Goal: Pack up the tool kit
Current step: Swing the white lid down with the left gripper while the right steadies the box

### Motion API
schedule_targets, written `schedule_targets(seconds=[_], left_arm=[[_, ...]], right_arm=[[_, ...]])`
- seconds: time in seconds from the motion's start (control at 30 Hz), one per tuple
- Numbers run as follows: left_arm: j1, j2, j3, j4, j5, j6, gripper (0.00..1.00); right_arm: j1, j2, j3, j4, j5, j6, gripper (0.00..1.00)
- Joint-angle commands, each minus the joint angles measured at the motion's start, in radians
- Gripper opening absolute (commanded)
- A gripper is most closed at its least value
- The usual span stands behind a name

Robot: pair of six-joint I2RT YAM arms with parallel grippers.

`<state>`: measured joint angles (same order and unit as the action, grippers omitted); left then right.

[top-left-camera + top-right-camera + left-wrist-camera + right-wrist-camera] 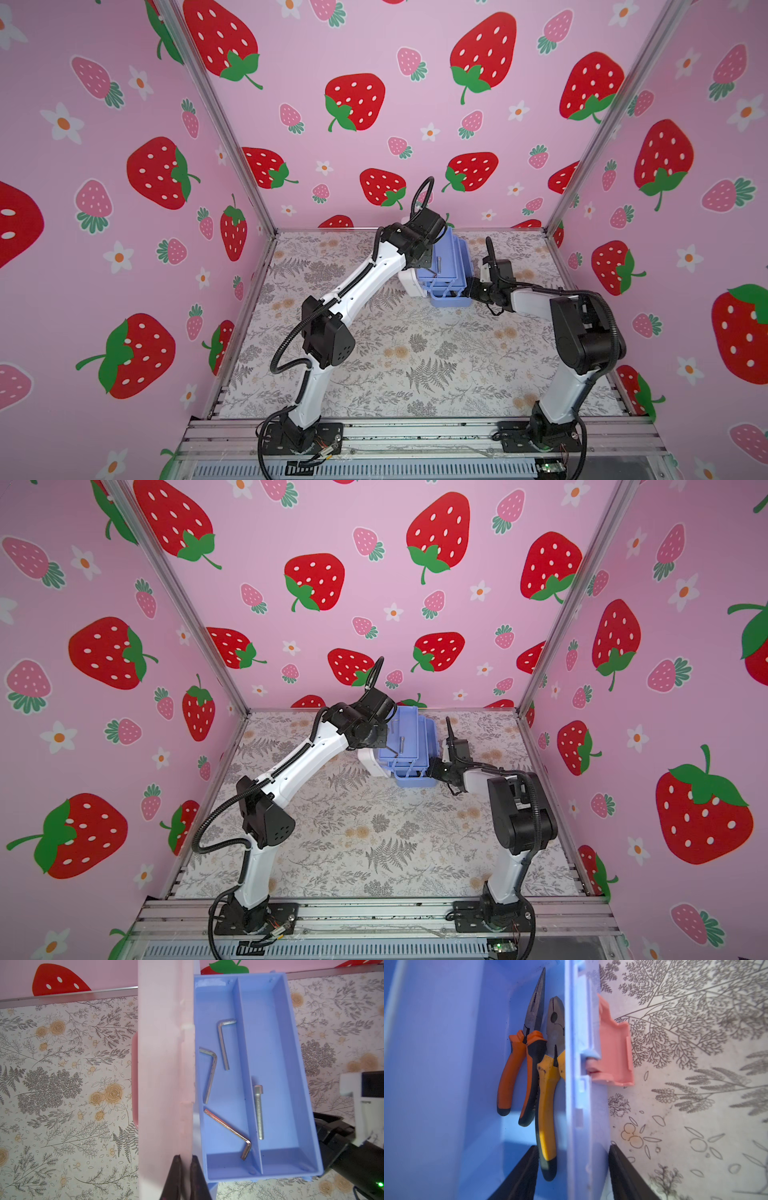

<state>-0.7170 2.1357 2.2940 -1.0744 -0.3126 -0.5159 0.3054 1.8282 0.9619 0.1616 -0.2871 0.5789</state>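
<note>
Floral tabletop [415,365], strawberry walls. One tool kit [449,270], far centre, open. Counted: three hex keys [223,1043] and one bolt [258,1111] in upper tray [291,1064]; two pliers [529,1053] in base [446,1064]. Left gripper [186,1157]: fingers [176,1176] pressed close, pinching edge of opened white lid [164,1084]. Right gripper [573,1147]: fingers spread, straddling base's front wall near pink latch [612,1053]; contact unclear. Kit sits between both grippers.

Left arm [361,278], right arm [532,301]: white links, black joint housings, holes in elbow covers, black corrugated cables [286,365] looping outside, black screwed base plates [328,434]. Left gripper [185,1157]: dark tapered fingers [173,1178].
</note>
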Motion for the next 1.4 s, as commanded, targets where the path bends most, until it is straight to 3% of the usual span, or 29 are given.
schedule_targets(seconds=[0.0,0.13,0.53,0.93,1.37], left_arm=[[-0.09,0.014,0.07,0.102,0.292,-0.028,0.1],[-0.111,0.033,0.072,0.131,0.324,-0.053,0.15],[-0.135,0.074,0.092,0.236,0.433,-0.096,0.45],[-0.131,0.055,0.014,0.415,0.584,-0.082,0.49],[-0.119,0.131,0.112,0.54,0.735,-0.141,0.49]], right_arm=[[0.016,0.014,0.0,-0.048,-0.059,-0.013,0.56],[0.012,0.022,0.003,-0.048,-0.076,-0.01,0.56],[0.009,0.034,0.011,-0.048,-0.103,-0.005,0.56],[0.001,0.04,0.009,-0.047,-0.117,-0.003,0.56],[-0.005,0.051,0.012,-0.045,-0.119,-0.001,0.56]])
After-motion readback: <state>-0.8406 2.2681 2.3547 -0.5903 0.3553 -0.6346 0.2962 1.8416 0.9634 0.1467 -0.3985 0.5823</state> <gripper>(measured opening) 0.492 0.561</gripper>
